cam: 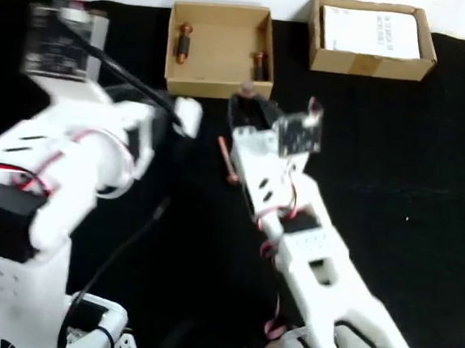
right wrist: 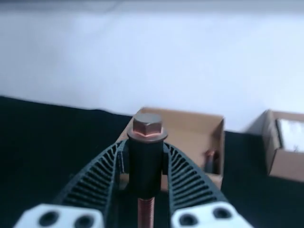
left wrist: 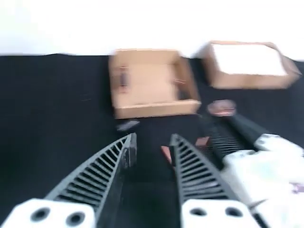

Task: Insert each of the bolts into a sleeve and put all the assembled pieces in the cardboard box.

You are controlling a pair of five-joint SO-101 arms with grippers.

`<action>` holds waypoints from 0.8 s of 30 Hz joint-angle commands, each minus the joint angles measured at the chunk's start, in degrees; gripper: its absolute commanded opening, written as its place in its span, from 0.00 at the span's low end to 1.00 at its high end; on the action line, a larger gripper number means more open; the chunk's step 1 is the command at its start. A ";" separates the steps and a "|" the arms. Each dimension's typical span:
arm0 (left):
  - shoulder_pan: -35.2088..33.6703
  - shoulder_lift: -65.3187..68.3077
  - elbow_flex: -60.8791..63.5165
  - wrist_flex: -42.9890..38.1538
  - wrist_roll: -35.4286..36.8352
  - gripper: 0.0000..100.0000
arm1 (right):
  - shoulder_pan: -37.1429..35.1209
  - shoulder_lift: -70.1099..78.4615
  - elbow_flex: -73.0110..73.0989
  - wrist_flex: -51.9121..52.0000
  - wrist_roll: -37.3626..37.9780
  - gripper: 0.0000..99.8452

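My right gripper [right wrist: 146, 164] is shut on a black sleeve [right wrist: 145, 161] with a copper bolt through it; the hex head [right wrist: 147, 126] sticks up and the thread hangs below. In the high view it [cam: 247, 104] sits just in front of the cardboard box [cam: 216, 79]. Two assembled pieces [cam: 183, 41] [cam: 258, 65] lie inside the box. A loose copper bolt [cam: 227, 159] lies on the black table beside the right arm. My left gripper [left wrist: 151, 142] is open and empty above the table, with the loose bolt [left wrist: 166, 154] just beyond its fingertips.
A second cardboard box [cam: 371, 64] holding a white sheet stands at the back right. A black cable [cam: 128, 246] runs over the table by the left arm. White wall behind the table's far edge.
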 commanded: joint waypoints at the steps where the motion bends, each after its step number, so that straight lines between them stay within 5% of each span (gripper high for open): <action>1: -7.16 -0.22 4.70 -0.26 -0.79 0.05 | 2.24 8.31 -15.52 -0.84 0.62 0.01; 8: -9.01 -0.48 27.03 -11.25 -14.24 0.01 | 3.12 29.85 -39.78 -0.75 0.70 0.01; 17: -9.10 -0.22 52.53 -35.08 -14.95 0.01 | 3.38 56.57 -64.84 -0.66 9.23 0.01; 24: -9.10 -0.13 65.01 -43.08 -14.95 0.01 | 3.74 64.48 -72.22 -0.48 9.23 0.01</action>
